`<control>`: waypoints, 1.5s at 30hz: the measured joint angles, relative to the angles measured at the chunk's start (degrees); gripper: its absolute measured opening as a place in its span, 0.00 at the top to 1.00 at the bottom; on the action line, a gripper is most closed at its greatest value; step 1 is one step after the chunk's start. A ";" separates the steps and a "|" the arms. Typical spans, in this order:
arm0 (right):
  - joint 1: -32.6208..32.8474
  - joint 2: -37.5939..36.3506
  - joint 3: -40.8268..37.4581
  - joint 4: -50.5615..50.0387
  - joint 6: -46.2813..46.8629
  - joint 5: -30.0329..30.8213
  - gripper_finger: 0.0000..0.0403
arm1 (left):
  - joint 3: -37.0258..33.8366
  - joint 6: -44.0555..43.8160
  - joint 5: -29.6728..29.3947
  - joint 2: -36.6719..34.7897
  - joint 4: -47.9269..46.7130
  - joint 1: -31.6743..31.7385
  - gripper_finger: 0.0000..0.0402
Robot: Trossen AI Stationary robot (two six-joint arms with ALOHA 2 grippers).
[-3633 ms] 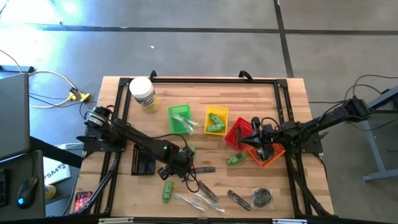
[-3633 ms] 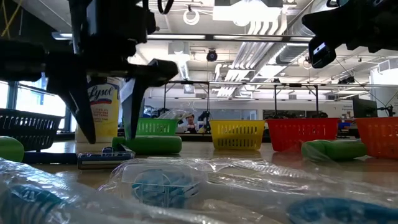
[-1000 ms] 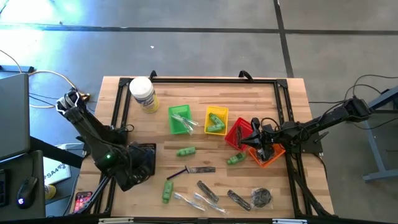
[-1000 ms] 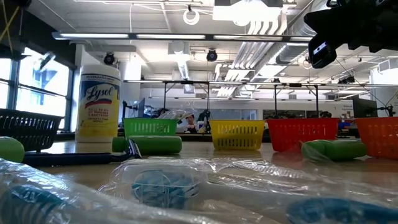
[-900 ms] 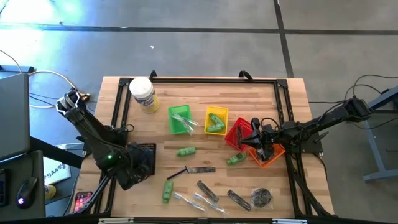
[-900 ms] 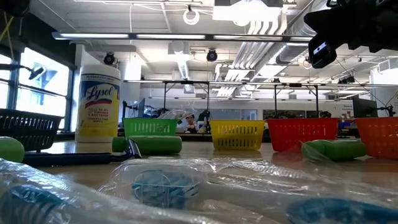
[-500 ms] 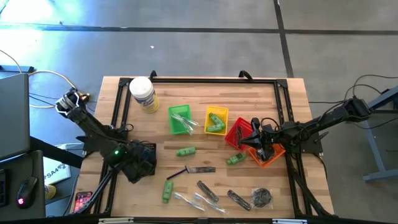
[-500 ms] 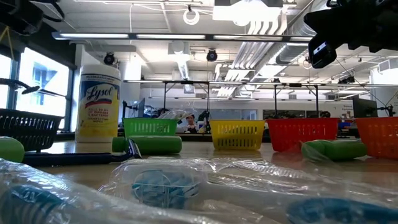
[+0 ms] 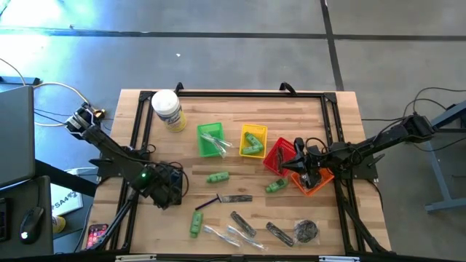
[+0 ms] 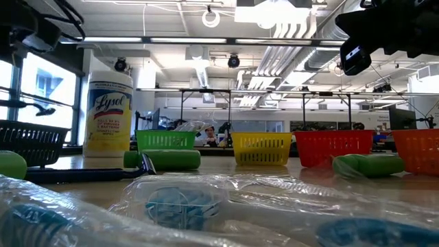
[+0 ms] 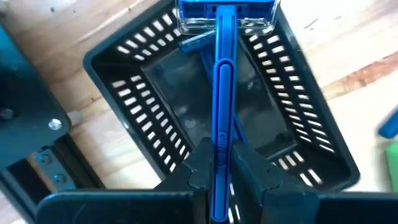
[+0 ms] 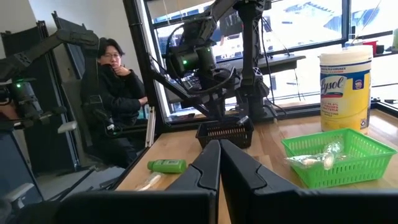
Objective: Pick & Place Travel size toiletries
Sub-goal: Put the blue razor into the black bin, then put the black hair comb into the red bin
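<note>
My left gripper (image 9: 169, 191) hangs over the black mesh basket (image 11: 155, 93) at the table's left, shut on a blue razor (image 11: 219, 74). Loose toiletries lie on the wood at the near middle: green tubes (image 9: 217, 177) (image 9: 195, 223) (image 9: 275, 186), another razor (image 9: 231, 198), clear packets (image 9: 226, 234), dark grey pieces (image 9: 244, 223) and a round pouch (image 9: 306, 231). My right gripper (image 9: 306, 171) waits shut above the red and orange baskets, holding nothing. My left gripper pinches the razor's blue handle (image 11: 219, 146) between its two fingers, toward the end away from the head. The fingers point down from above and the handle runs across them. The razor is held about level over the black basket's inside, lifted clear of the table.
A white jar with a yellow label (image 9: 167, 110) stands at the far left. Green (image 9: 211, 140), yellow (image 9: 253, 140), red (image 9: 280, 155) and orange (image 9: 313, 182) baskets sit in a row across the middle, some holding items. A person (image 12: 115, 74) sits beyond the table's left side.
My left gripper, still shut on the razor, has swung from the basket's near left corner toward the table's right and far edges and has sunk a little, so that it now hangs over the basket.
</note>
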 joint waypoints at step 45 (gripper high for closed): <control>0.00 0.01 0.00 -0.07 0.44 0.06 0.99 | 11.70 32.00 -14.47 -1.37 4.73 -0.02 0.61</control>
